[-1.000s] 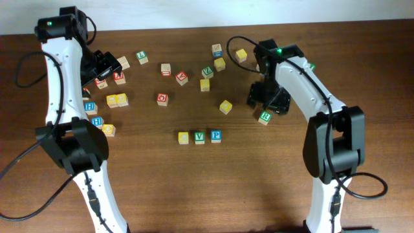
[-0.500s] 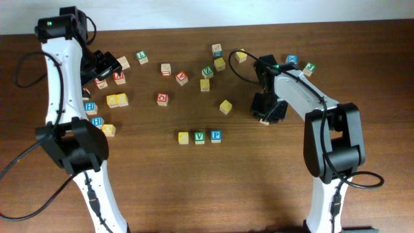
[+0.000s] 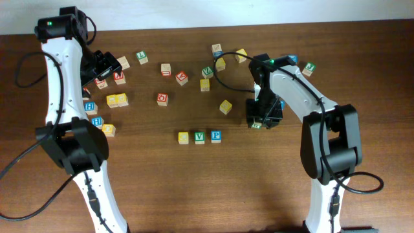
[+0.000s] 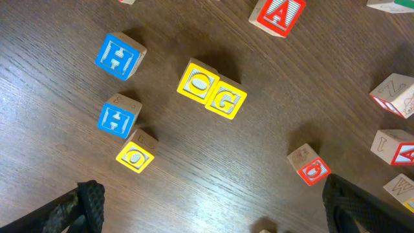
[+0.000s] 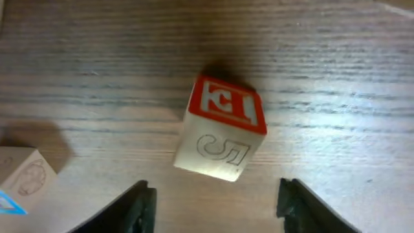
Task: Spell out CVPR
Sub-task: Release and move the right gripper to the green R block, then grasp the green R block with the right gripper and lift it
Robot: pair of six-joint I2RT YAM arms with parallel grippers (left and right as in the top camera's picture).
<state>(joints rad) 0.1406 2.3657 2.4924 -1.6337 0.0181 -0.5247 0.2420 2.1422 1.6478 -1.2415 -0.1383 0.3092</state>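
A row of three blocks lies mid-table: yellow C (image 3: 183, 137), green V (image 3: 199, 136), blue P (image 3: 216, 136). My right gripper (image 3: 263, 115) hangs low to the right of the row, over a block whose green face (image 3: 257, 125) peeks out under it. In the right wrist view, my right gripper (image 5: 217, 202) is open. A wooden block with a red lettered face (image 5: 223, 129) lies just beyond the fingertips, untouched. My left gripper (image 3: 103, 65) is open and empty at the far left, and stays so in its wrist view (image 4: 220, 220).
Loose blocks are scattered along the back, among them a red one (image 3: 162, 98) and a yellow one (image 3: 225, 107). Below the left gripper lie two blue H blocks (image 4: 119, 56), yellow O and G blocks (image 4: 213, 92) and a red block (image 4: 310, 165). Another block (image 5: 19, 171) sits left of the right fingers.
My right gripper has swung left and down over the green-faced block, which shifted slightly left and nearer. The left arm has not moved.
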